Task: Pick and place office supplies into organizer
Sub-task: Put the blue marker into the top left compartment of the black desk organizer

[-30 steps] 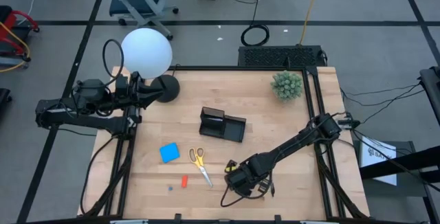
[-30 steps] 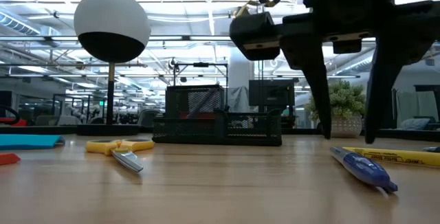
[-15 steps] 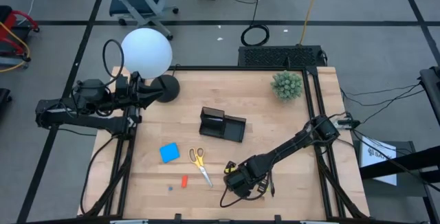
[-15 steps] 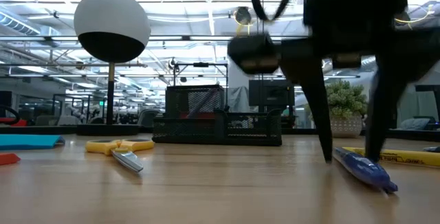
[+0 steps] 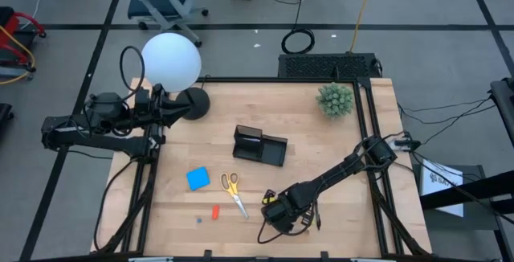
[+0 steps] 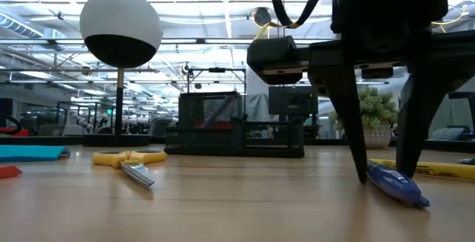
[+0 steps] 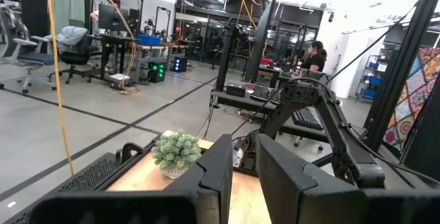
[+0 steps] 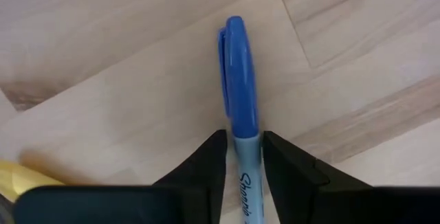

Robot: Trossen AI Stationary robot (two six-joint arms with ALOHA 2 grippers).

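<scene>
My right gripper (image 5: 275, 211) stands at the table's near edge, pointing down, open, with its fingertips (image 6: 362, 177) down at the table on either side of the blue pen (image 8: 238, 80), (image 6: 393, 182). A narrow gap shows on each side of the pen's barrel. The pen lies flat on the wood, and a yellow pen (image 6: 424, 169) lies behind it. The yellow-handled scissors (image 5: 234, 191), the blue pad (image 5: 197, 178) and the red piece (image 5: 215, 211) lie flat left of the gripper. The black organizer (image 5: 259, 145) stands mid-table. My left gripper (image 5: 165, 111) waits at the far left, narrowly open.
A white globe lamp (image 5: 171, 61) with a round black base (image 5: 193, 103) stands at the far left corner, right by the left gripper. A green spiky plant (image 5: 335, 100) sits at the far right. Bare wood lies between the organizer and the right gripper.
My right gripper has come down over the blue pen, from above it until its fingertips reach the table on either side of the barrel. The pen has stayed where it was.
</scene>
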